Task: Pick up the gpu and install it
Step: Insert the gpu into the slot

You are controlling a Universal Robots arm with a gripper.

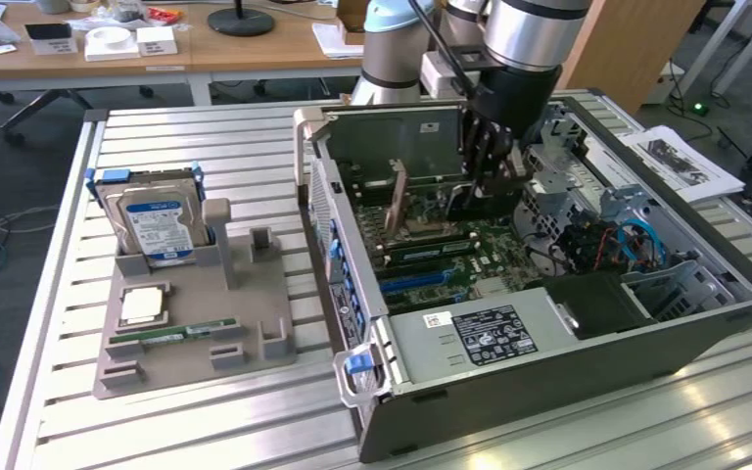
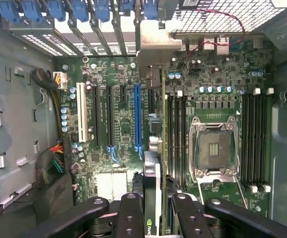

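My gripper (image 2: 156,201) is clamped on the gpu (image 2: 152,171), fingers (image 2: 131,213) pressed to both faces, with the card held on edge. I am inside the open case (image 1: 728,299), and the card hangs above the board (image 2: 121,126), running parallel to the blue slot (image 2: 137,119). Its bracket (image 2: 153,44) is at the end toward the case's rear wall, past the far end of the blue slot. In the wrist view the card's edge falls just beside the blue slot, not over it. I judge the card is not seated; how high it hangs I cannot tell.

The main risk is the sideways offset. If the card comes down beside the blue slot, its edge would strike the board or the small parts there instead of entering. The bracket is another risk, since it could catch on the rear wall beyond the blue slot and tip the card in my grip. A tilted card would enter the blue slot at one end only and jam. Pushing hard against a jam could flex the board or make the card slip between my fingers.
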